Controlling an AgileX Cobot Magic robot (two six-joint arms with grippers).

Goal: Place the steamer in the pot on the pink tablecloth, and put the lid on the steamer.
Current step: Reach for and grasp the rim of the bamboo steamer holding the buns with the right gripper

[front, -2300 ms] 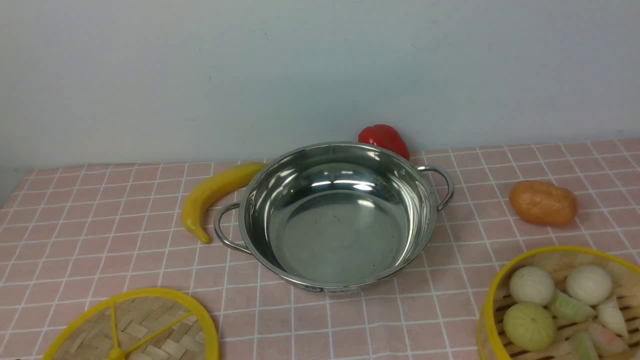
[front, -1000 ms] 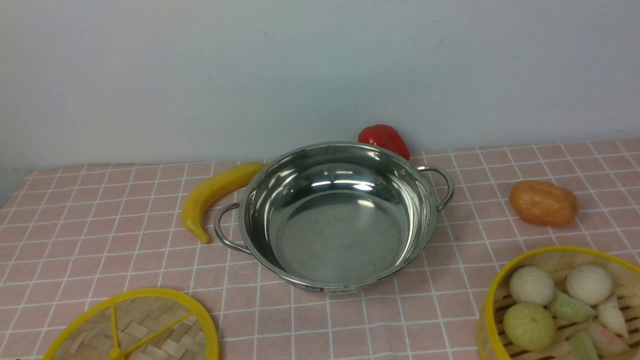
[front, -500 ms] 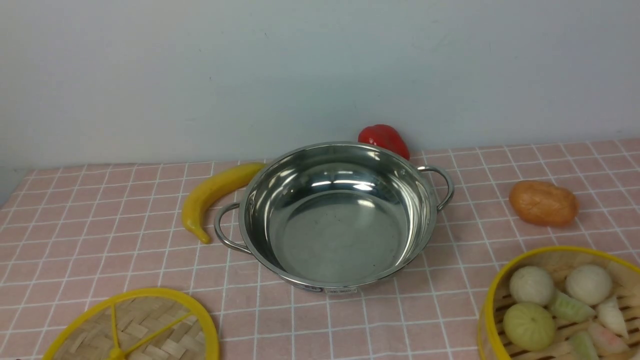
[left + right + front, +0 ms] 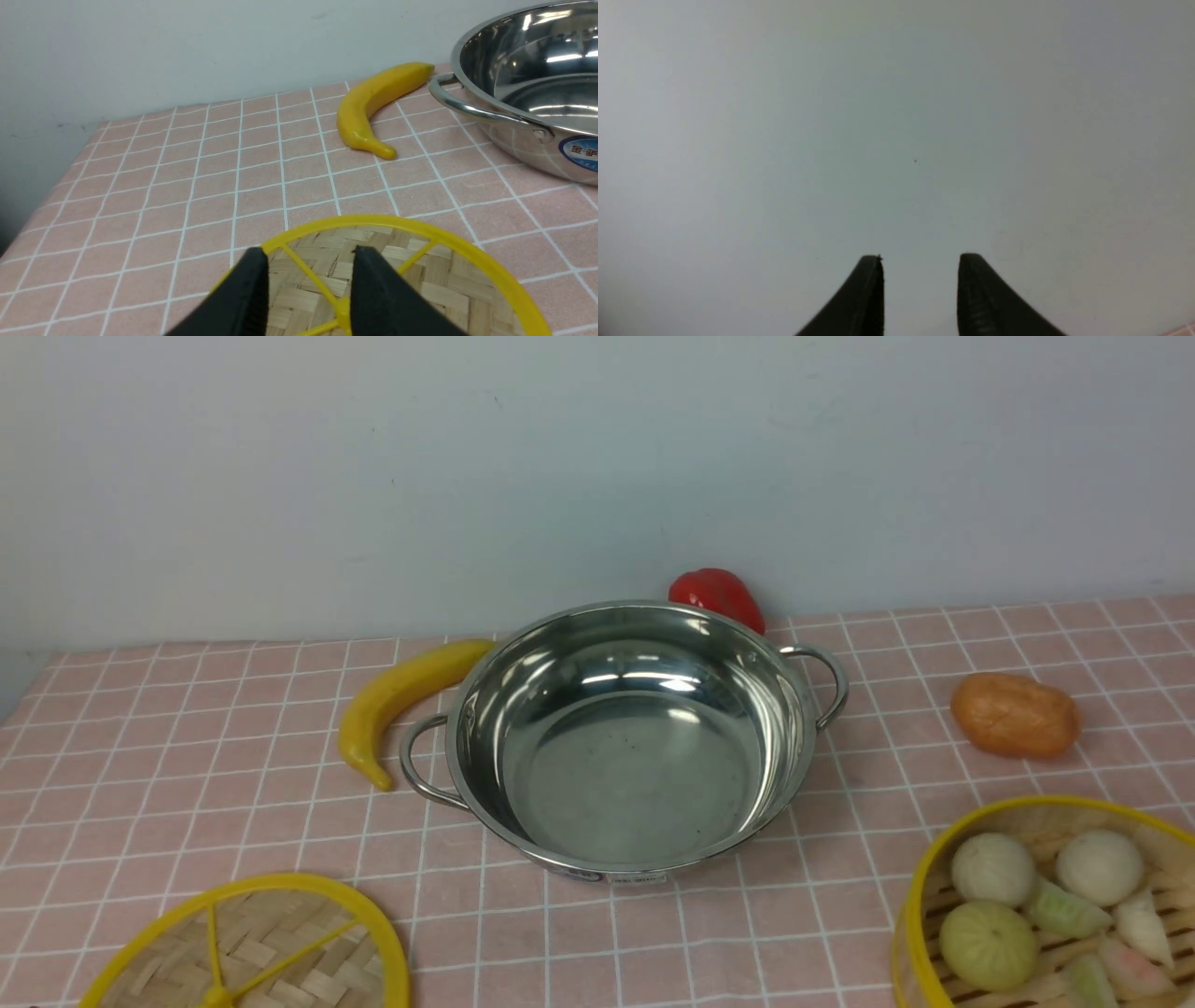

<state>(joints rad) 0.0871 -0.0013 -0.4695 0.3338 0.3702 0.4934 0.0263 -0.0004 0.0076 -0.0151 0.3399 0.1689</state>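
Observation:
The shiny steel pot (image 4: 625,747) stands empty in the middle of the pink tablecloth (image 4: 168,747); it also shows in the left wrist view (image 4: 528,70). The steamer (image 4: 1050,905), a yellow-rimmed basket with toy buns and dumplings, sits at the front right, cut by the frame edge. The flat woven lid (image 4: 252,947) lies at the front left. In the left wrist view my left gripper (image 4: 309,255) is open and empty, hovering over the lid (image 4: 448,275). My right gripper (image 4: 920,261) is open and empty, facing the bare wall. Neither gripper shows in the front view.
A yellow toy banana (image 4: 397,695) lies against the pot's left side, also in the left wrist view (image 4: 369,105). A red pepper (image 4: 717,593) sits behind the pot. An orange potato-like toy (image 4: 1013,714) lies at the right. A grey wall (image 4: 597,467) backs the table.

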